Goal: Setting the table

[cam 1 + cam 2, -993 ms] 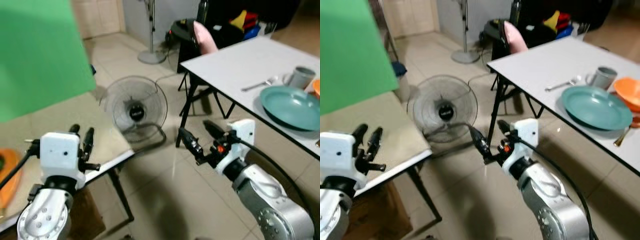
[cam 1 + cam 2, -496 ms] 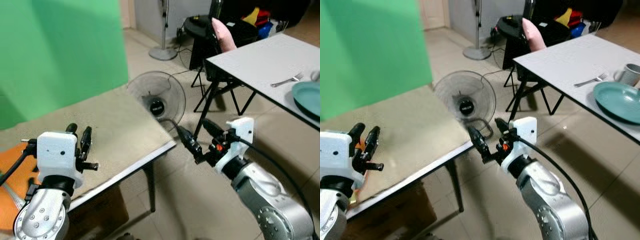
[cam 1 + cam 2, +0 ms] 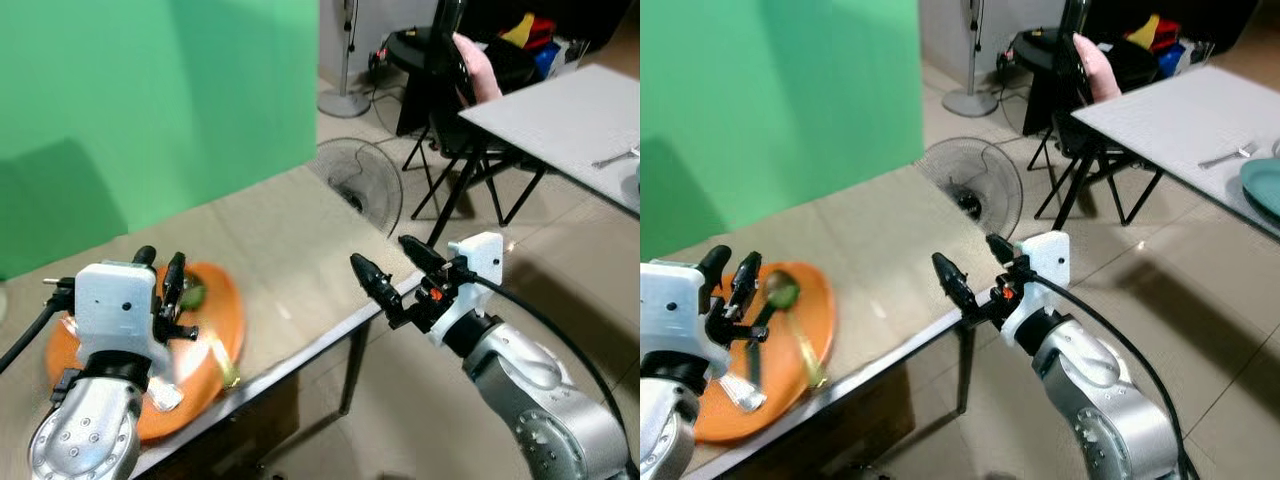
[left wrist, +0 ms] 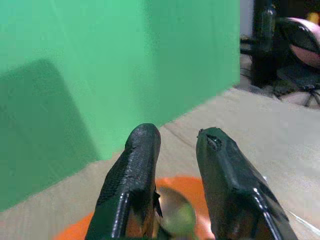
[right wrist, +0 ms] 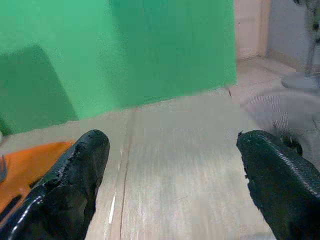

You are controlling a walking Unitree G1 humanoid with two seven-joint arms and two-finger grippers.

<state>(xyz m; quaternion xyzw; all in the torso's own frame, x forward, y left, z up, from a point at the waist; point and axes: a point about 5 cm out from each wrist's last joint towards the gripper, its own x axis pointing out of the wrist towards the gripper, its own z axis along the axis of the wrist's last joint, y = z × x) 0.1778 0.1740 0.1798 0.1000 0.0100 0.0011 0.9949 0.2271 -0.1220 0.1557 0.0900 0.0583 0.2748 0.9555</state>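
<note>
Both the left gripper (image 3: 736, 281) and right gripper (image 3: 973, 266) hang open and empty; the orange plate (image 3: 810, 330) with cutlery (image 3: 805, 350) waits unfetched on the table (image 3: 890, 250).

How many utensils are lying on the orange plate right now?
2: on the orange plate, a gold spoon by the left gripper, a silver utensil nearer. The arm may hide more.

An orange plate (image 3: 790, 345) holding cutlery (image 3: 775, 318) sits on the beige table (image 3: 890, 260).
</note>
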